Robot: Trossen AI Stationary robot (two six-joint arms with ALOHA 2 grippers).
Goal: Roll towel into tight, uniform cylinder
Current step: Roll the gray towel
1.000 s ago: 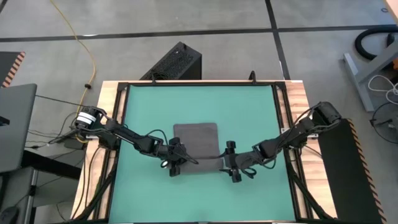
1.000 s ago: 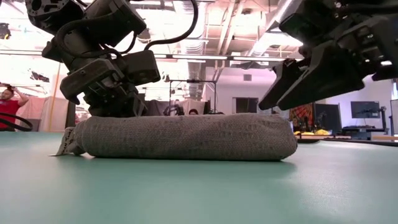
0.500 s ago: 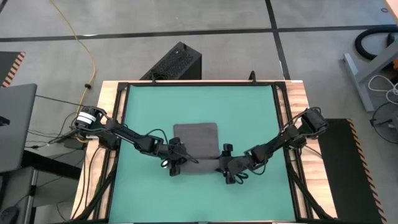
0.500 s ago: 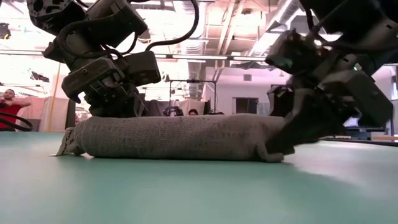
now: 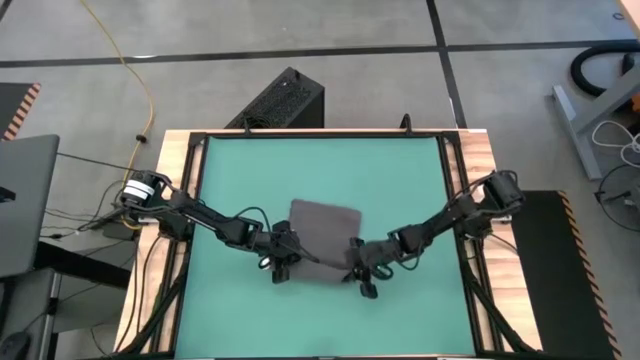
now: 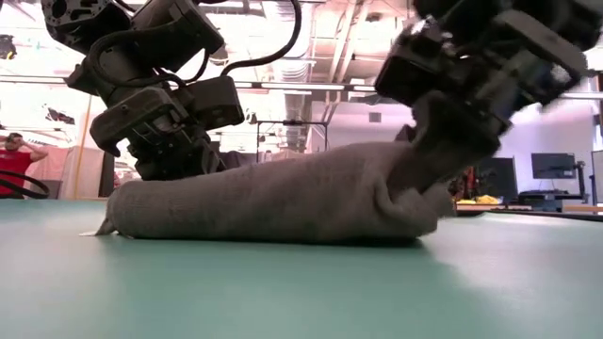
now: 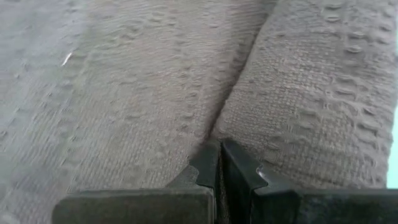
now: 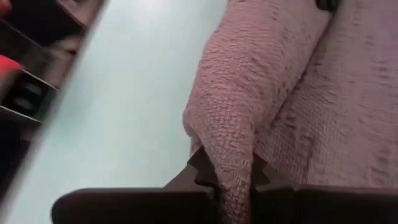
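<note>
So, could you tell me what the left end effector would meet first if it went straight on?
Judging by its wrist view, the left end effector would run straight into the towel, which fills the view right ahead.

My table (image 5: 478, 160) has a wooden edge and carries a green mat (image 5: 320, 170). Behind it on the grey floor stands a black box (image 5: 283, 100), and a yellow cable (image 5: 140, 75) lies there. A person in red (image 6: 13, 160) is in the room.
</note>
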